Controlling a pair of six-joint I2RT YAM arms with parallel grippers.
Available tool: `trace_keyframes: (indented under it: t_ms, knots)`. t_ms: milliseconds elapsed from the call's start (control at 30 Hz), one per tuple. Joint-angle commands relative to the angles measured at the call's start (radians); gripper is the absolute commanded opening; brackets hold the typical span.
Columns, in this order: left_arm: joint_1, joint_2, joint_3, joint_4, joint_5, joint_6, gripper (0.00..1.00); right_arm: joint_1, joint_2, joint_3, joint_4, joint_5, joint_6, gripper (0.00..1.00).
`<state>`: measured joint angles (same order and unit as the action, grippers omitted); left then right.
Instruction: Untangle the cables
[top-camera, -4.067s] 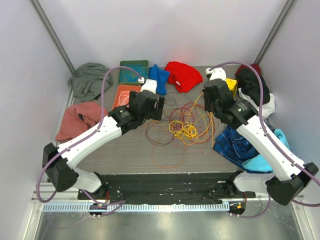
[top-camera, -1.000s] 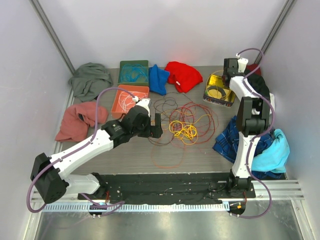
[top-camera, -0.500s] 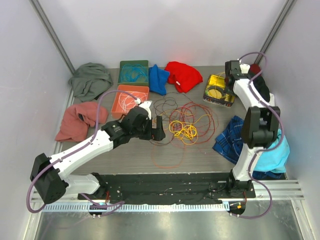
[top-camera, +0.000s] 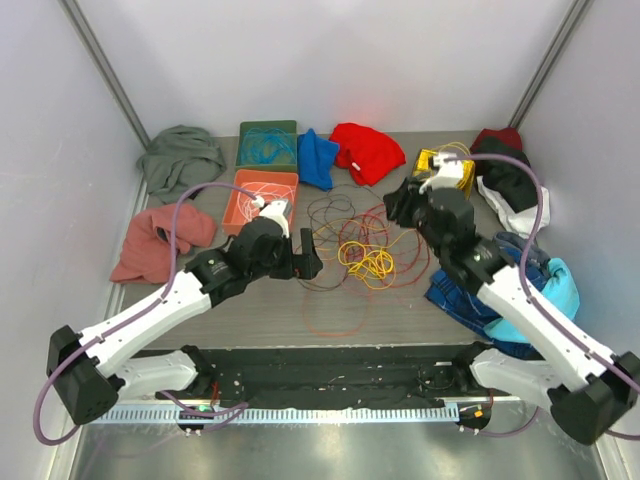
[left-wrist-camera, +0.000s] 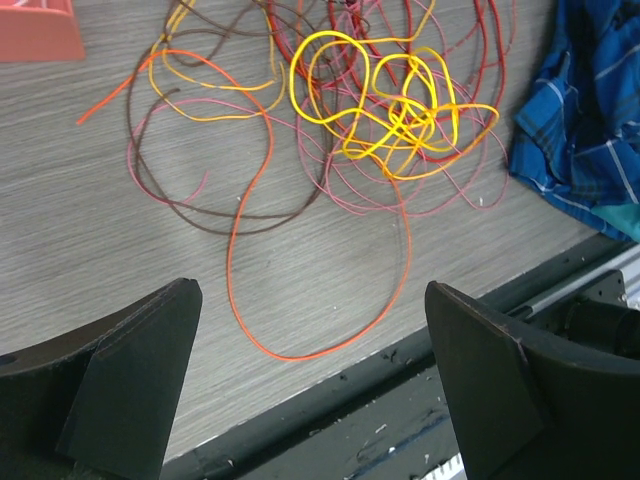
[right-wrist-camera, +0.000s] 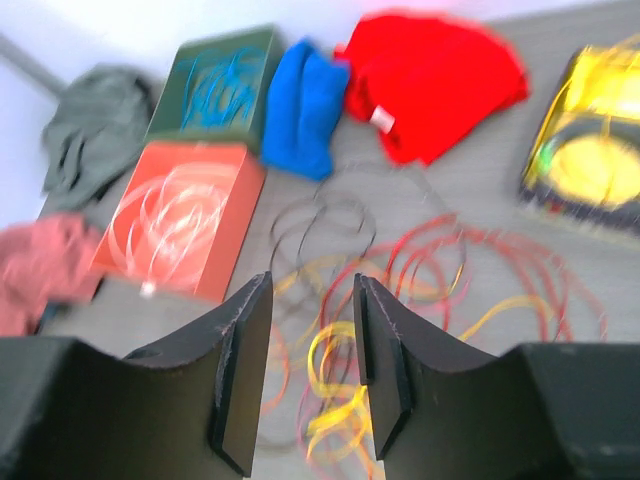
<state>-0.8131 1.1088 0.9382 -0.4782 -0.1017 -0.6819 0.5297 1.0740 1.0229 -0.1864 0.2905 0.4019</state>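
Lab test cell, white walls (top-camera: 330, 60), metal posts (top-camera: 105, 68) (boxed in)

The cables (top-camera: 370, 250) lie heaped on the counter (top-camera: 250, 305), just right of the left hand (top-camera: 310, 255) and left of the right hand (top-camera: 393, 205). Behind the left hand sits a tray (top-camera: 262, 200), with a second tray (top-camera: 266, 143) behind it. A tin (top-camera: 445, 165) sits behind the right hand.

The right wrist view is blurred throughout, smearing the cables (right-wrist-camera: 335, 370) into red and yellow streaks. In the left wrist view, the frame edges cut off the tangle's top, the orange tray (left-wrist-camera: 35, 35) and the blue plaid cloth (left-wrist-camera: 590, 110). From above, the right arm (top-camera: 510, 300) covers part of that cloth.
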Motion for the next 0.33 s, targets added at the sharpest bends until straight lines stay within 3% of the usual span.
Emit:
trace_keyframes:
  t_ms: [0,167,300]
  knots:
    - [0.002,0.014,-0.003,0.023,-0.062,-0.024,1.00,0.078,-0.127,-0.133,0.019,0.030,0.072,0.46]
    - [0.002,0.028,-0.030,0.061,-0.082,-0.051,1.00,0.289,-0.269,-0.289,-0.019,0.110,0.138,0.46]
    - [0.002,0.036,-0.036,0.089,-0.098,-0.065,1.00,0.375,-0.295,-0.334,-0.059,0.211,0.127,0.46]
